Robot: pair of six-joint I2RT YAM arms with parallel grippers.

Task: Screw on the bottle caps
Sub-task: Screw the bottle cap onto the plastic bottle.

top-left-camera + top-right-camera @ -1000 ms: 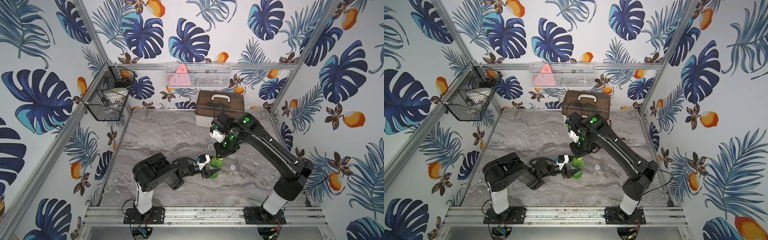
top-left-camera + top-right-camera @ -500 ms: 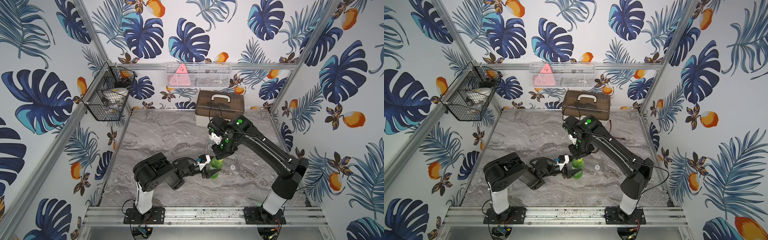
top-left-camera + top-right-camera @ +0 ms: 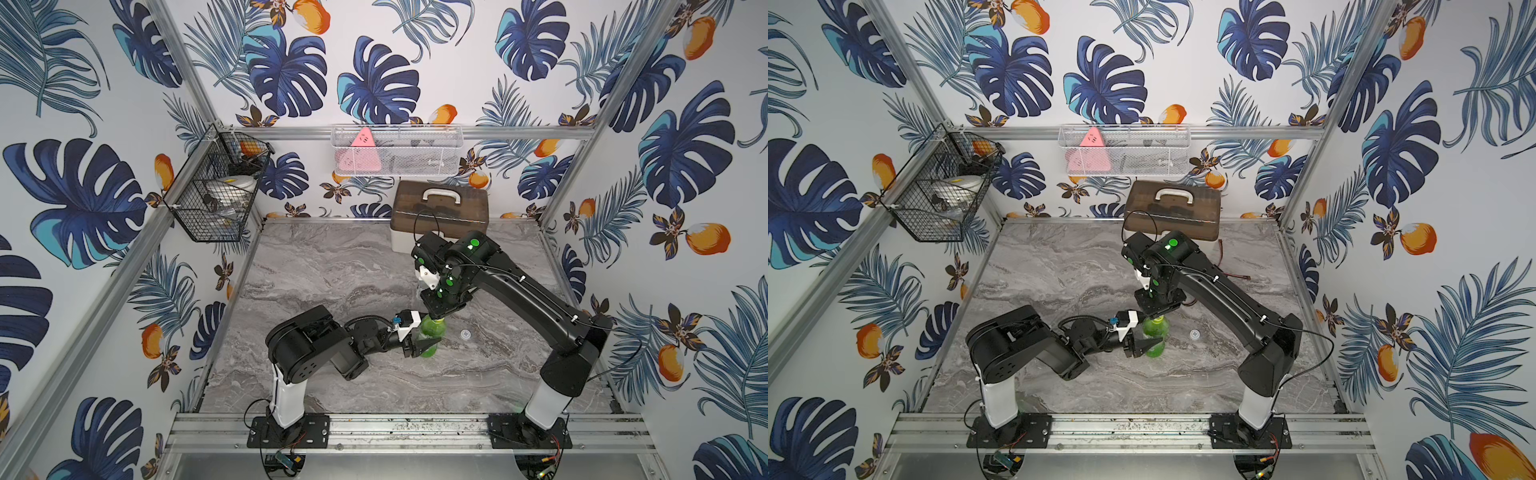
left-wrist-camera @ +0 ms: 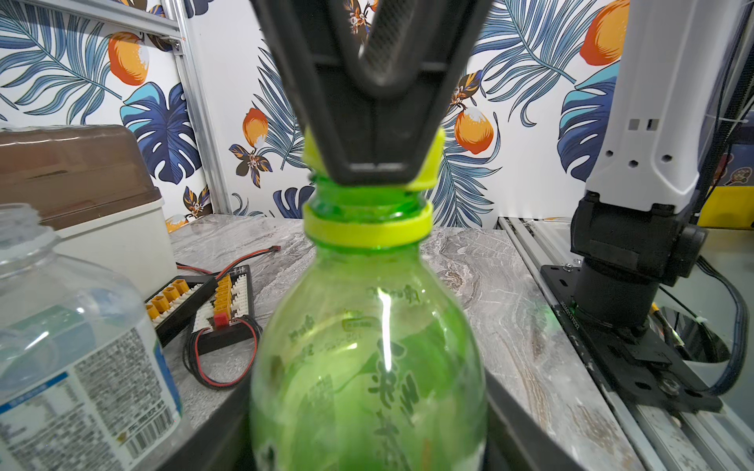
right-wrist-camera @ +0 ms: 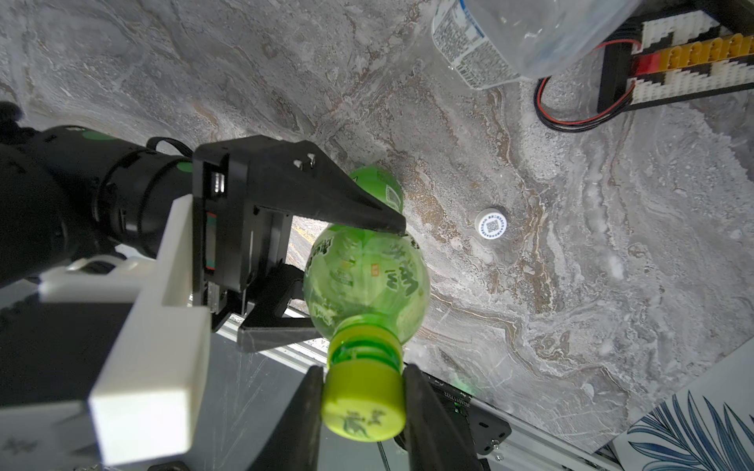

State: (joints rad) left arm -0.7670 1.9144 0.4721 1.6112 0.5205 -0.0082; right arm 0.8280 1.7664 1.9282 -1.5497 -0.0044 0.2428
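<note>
1. Your left arm stretches low over the desk (image 3: 332,270); the left tool (image 5: 359,281) is clamped around the upright green bottle's (image 4: 367,346) body.
2. Your right arm bends down from above; the right tool (image 5: 363,385) pinches the yellow-green cap (image 4: 429,162) seated on that bottle's neck, threads showing beneath.
3. The clear bottle (image 4: 69,326) stands uncapped nearby; the whitish cap (image 5: 492,223) lies on the desk.

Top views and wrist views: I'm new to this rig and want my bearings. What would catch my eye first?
The bright green bottle at mid-table stands out: the left claw grips its body while the right claw pinches a yellow-green cap onto its neck from above. A small whitish cap lies loose on the marble table beside it, and a clear bottle stands uncapped nearby.
</note>
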